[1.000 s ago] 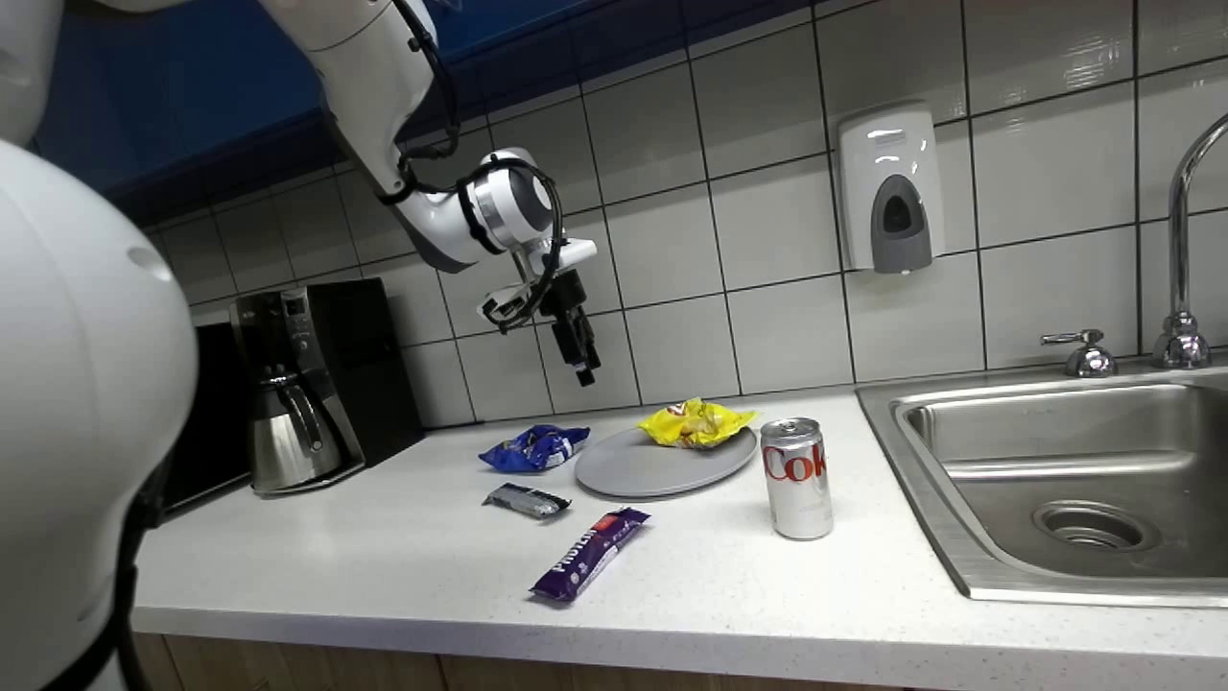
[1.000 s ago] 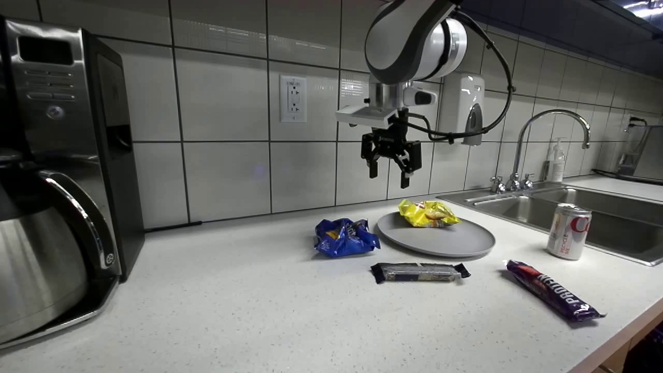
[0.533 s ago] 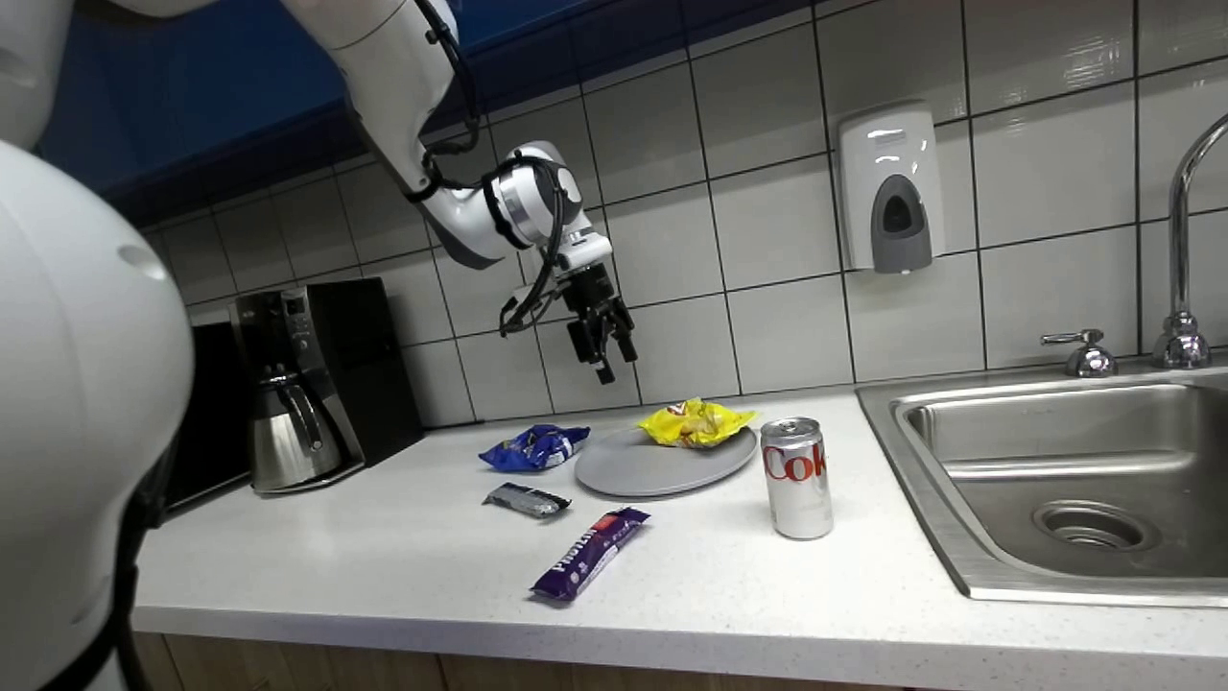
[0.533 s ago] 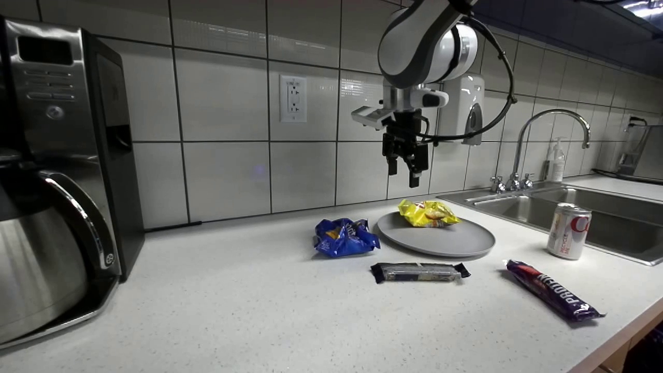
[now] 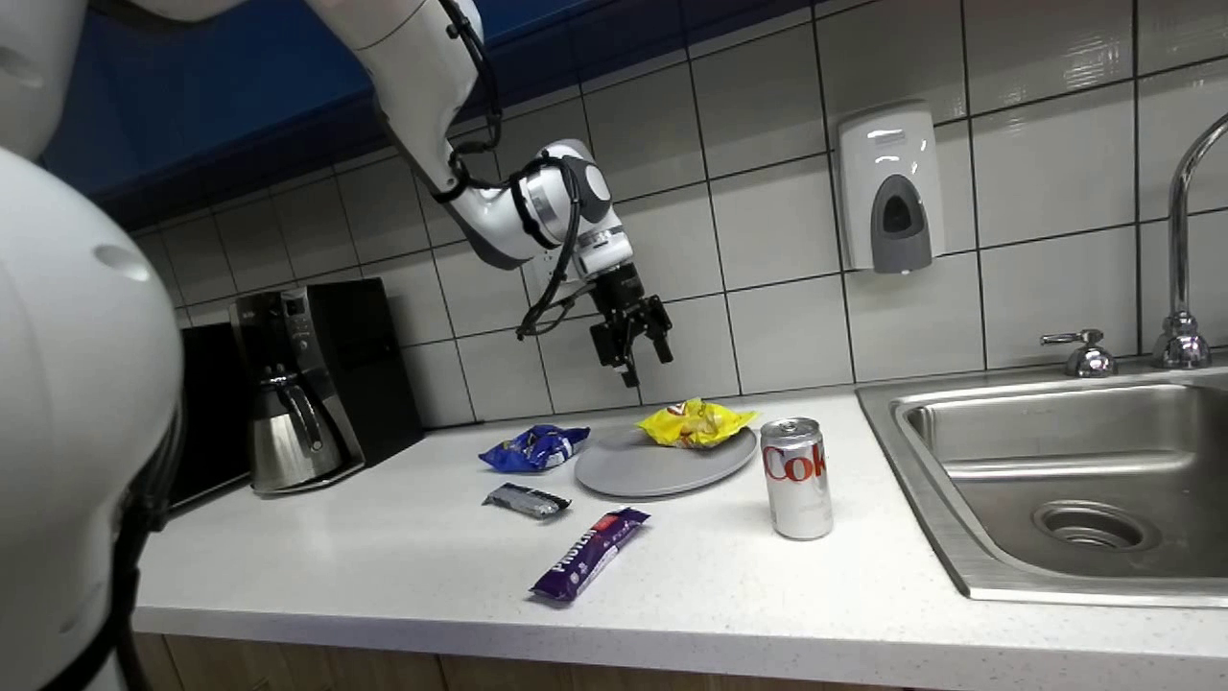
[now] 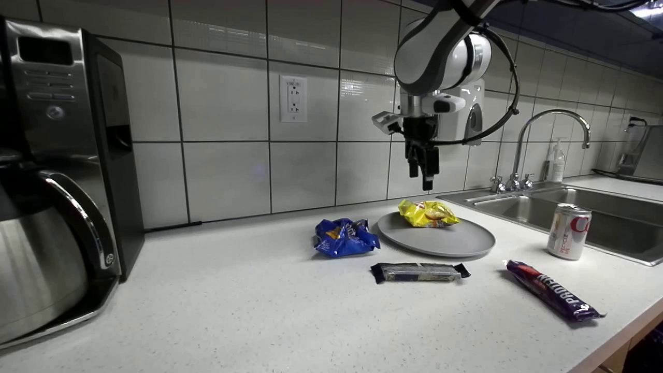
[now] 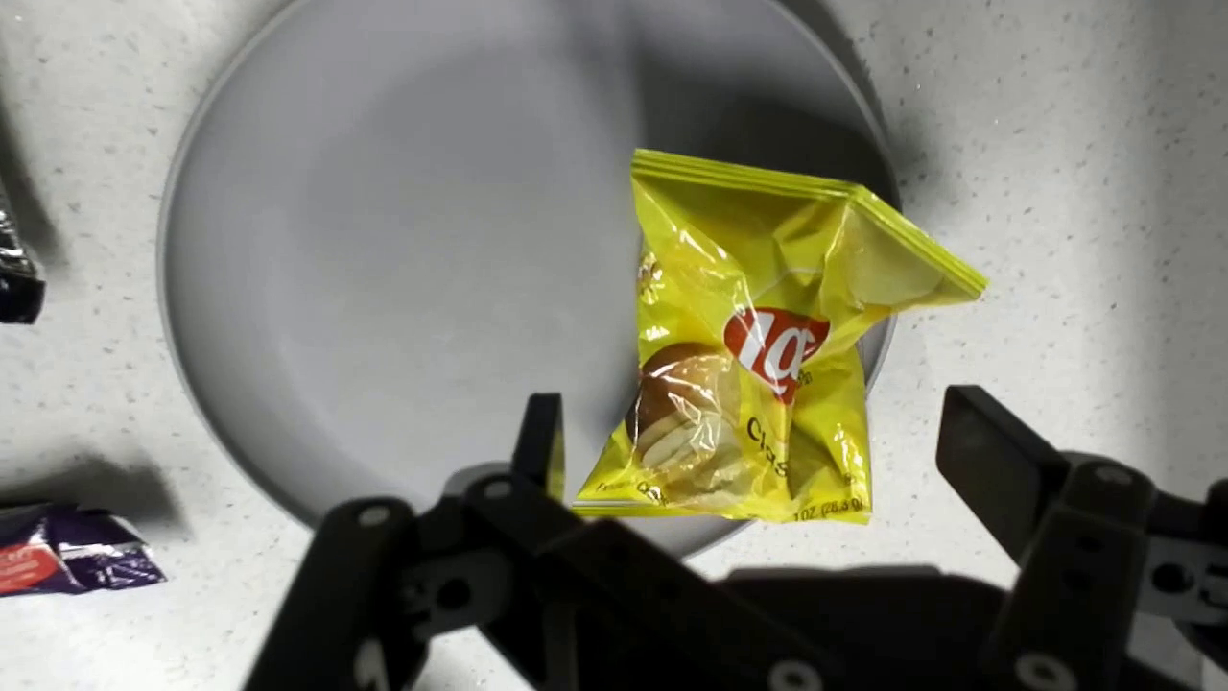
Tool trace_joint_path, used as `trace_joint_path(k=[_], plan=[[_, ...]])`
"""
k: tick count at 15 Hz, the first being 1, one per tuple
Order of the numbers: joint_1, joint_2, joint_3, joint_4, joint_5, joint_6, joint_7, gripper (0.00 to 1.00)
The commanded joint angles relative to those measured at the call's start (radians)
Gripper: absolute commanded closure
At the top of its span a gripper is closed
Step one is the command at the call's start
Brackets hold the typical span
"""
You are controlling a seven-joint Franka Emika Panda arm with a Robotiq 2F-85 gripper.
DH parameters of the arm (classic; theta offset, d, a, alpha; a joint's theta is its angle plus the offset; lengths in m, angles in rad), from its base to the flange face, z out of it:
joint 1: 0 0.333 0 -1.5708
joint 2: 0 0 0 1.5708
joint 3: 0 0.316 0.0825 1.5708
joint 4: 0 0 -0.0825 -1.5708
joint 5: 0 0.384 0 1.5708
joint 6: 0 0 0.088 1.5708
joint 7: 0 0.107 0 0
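My gripper (image 7: 756, 432) is open and empty, with its two black fingers wide apart. It hangs above the counter near the tiled wall, as both exterior views show (image 5: 648, 367) (image 6: 420, 180). Below it a crumpled yellow chip bag (image 7: 758, 355) lies on one side of a round grey plate (image 7: 403, 240); the bag overhangs the rim. In the wrist view the bag appears between and beyond the fingertips, apart from them. A blue snack bag (image 6: 346, 238) lies beside the plate. A silver-black bar (image 6: 420, 272) and a purple protein bar (image 6: 554, 291) lie in front of it.
A Coke can (image 5: 797, 480) stands upright between the plate and the steel sink (image 5: 931, 518). A faucet (image 6: 520, 140) rises behind the sink. A coffee maker (image 5: 326, 374) stands at the far end. A soap dispenser (image 5: 892, 187) hangs on the tiled wall.
My gripper has moved rightward in both exterior views, toward the sink side and over the yellow bag, while turning at the wrist. It stays open. The things on the counter have not moved.
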Motion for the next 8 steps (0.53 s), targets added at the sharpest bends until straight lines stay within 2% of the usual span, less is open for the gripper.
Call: trace_joint_path(k=[1, 8], plan=[[-0.027, 0.016, 0.002, 0.034, -0.016, -0.039, 0.074, 0.00], [-0.058, 0.059, 0.006, 0.054, -0.012, -0.043, 0.064, 0.00]])
